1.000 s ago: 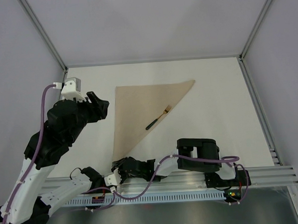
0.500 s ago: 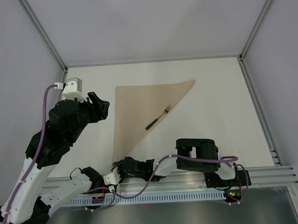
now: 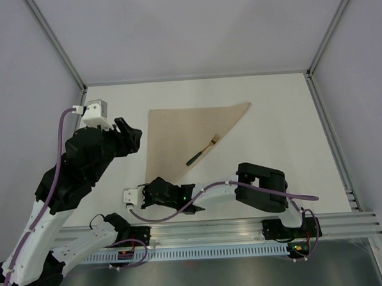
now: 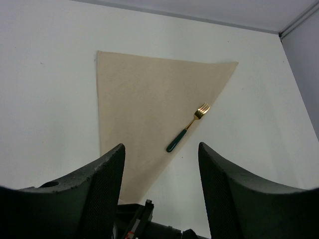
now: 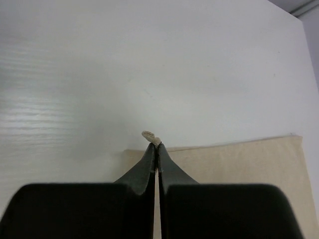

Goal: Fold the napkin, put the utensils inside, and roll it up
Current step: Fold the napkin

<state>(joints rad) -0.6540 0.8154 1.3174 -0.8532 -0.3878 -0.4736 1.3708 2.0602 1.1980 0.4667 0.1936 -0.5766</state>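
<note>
The beige napkin [image 3: 178, 134] lies folded into a triangle, its long edge running from the far right to the near left. One utensil, a fork [image 3: 203, 151] with gold tines and a dark handle, lies on that long edge; it also shows in the left wrist view [image 4: 187, 128]. My right gripper [image 3: 156, 184] is shut on the napkin's near corner; a small tuft of cloth [image 5: 149, 135] sticks out past the fingertips [image 5: 149, 154]. My left gripper [image 3: 129, 133] is open and empty, held above the table left of the napkin [image 4: 139, 99].
The white table [image 3: 280, 125] is bounded by metal rails at the far edge, the left and right sides, and the near edge. The right arm [image 3: 264, 187] stretches low across the near edge. Part of it shows in the left wrist view [image 4: 149, 226].
My right gripper has moved away from the near rail and up, with the napkin's near corner in it. The left arm has barely moved.
</note>
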